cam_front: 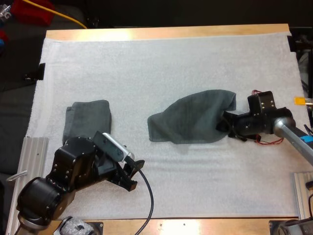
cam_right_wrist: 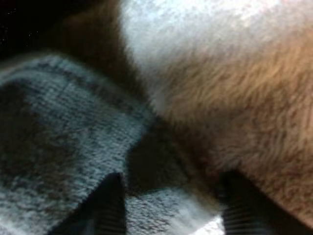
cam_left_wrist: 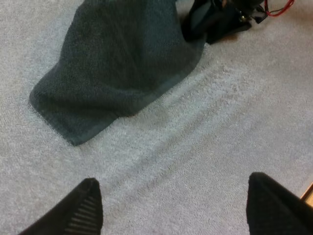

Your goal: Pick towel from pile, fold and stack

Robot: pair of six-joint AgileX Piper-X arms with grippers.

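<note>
High view: crumpled towel (cam_front: 190,120) lies centre-right on the white mat (cam_front: 171,58), long axis left-to-right, right end raised, with the right gripper (cam_front: 222,126) at that end. Centre-left sits a folded towel (cam_front: 87,120), the left gripper (cam_front: 134,176) just below and right of it. Left wrist view: fingers (cam_left_wrist: 73,213) apart over bare mat, short of the crumpled towel's corner. Right wrist view: fingers (cam_right_wrist: 110,205) clamped on towel cloth.

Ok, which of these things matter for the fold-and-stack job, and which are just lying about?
Job: loose towel, held at its edge by the right gripper; folded towel; left gripper, open.
Just there: white mat; wooden table.
</note>
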